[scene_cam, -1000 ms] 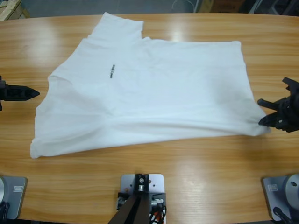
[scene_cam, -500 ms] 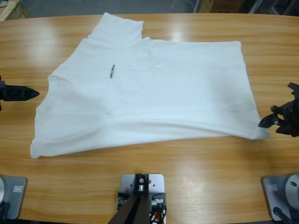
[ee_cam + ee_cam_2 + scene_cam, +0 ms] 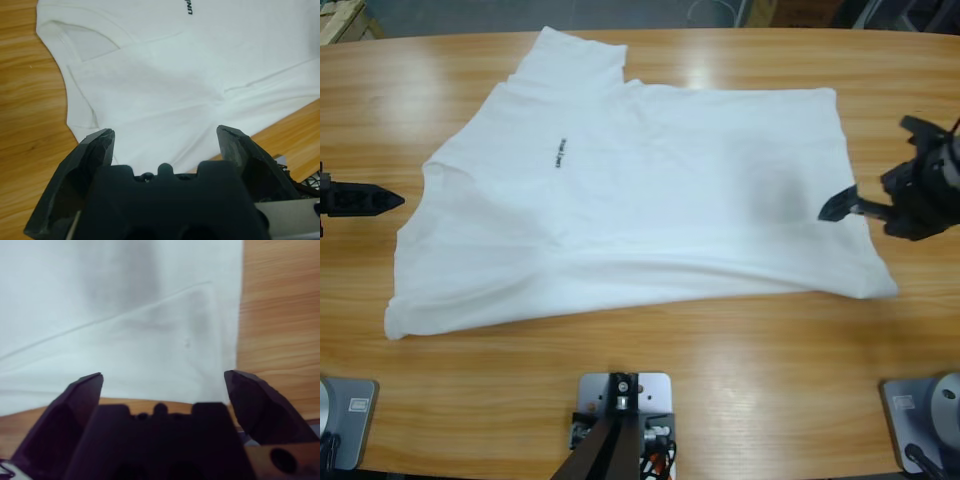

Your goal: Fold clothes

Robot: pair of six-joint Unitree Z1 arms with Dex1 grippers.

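— Lying spread on the long wooden table (image 3: 720, 380), the plain white short-sleeved cotton T-shirt (image 3: 650, 200) faces up, its small dark text mark (image 3: 559, 154) showing and its round neck toward the left end effector (image 3: 380, 201).

— And the end effectors?

— The left end effector sits just beside the neck, jaws apart, empty. The right end effector (image 3: 880, 170) hangs over the hem edge, jaws apart, holding nothing.

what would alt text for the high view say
A white T-shirt lies spread flat on a wooden table. The left end effector sits off its left edge, and the right end effector, open, hovers at its right edge.
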